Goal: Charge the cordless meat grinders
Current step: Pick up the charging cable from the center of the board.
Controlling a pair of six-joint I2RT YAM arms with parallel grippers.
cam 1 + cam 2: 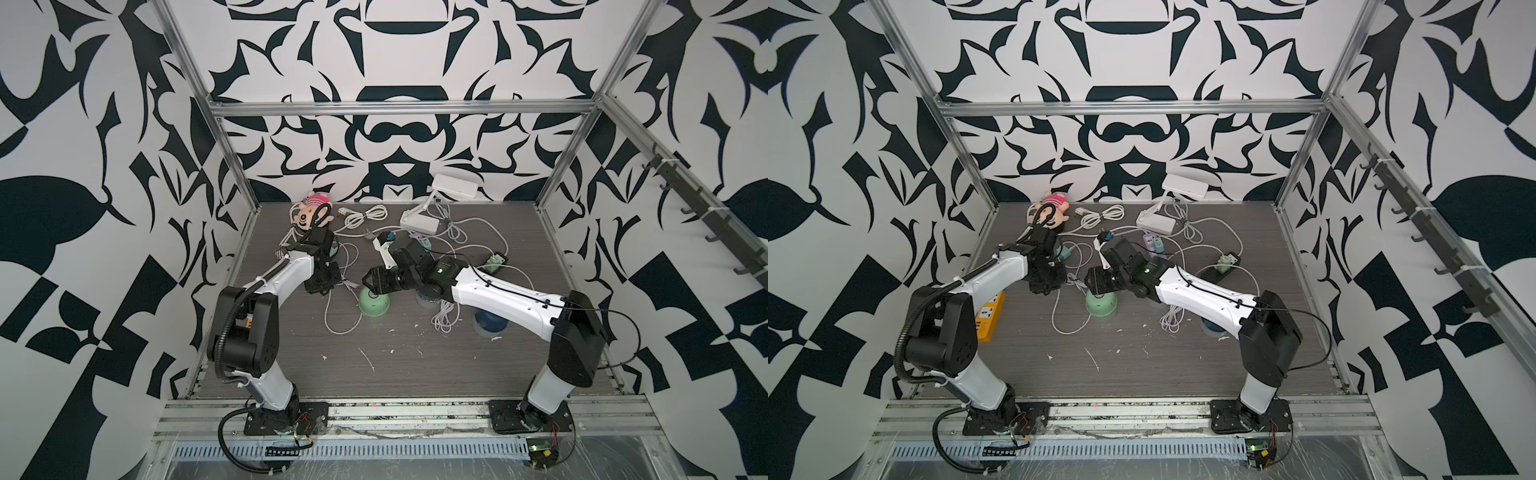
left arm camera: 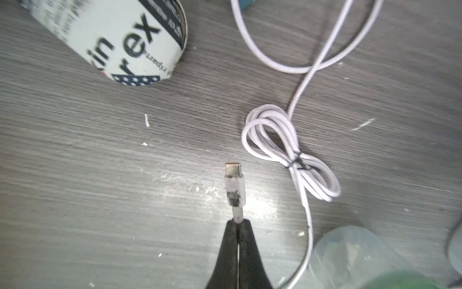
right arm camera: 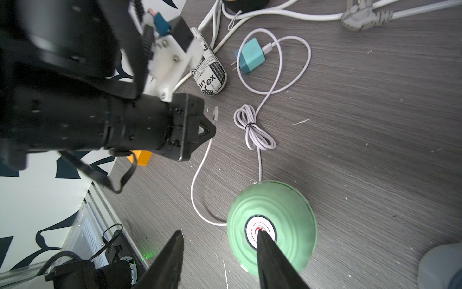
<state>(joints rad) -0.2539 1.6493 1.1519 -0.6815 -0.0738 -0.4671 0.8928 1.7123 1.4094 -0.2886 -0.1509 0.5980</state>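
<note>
One charging hookup under way.
Clamped in the left end effector (image 2: 237, 221): white USB-C plug (image 2: 233, 185); the spread right end effector (image 3: 219, 232) is poised over the mint-green domed grinder (image 3: 287, 207) on the counter (image 3: 375, 125); next, likely, align plug with port.

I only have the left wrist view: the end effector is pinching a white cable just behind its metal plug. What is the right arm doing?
Observer: The right end effector hangs open over the mint-green dome-topped grinder, one fingertip above its round silver top button.
Operator: Where does the white cable end?
Observer: It runs to a small teal cube adapter lying loose, prongs bare.
Operator: Any other grinder?
Observer: A navy blue dome-topped grinder stands beside the right arm in a top view.
</note>
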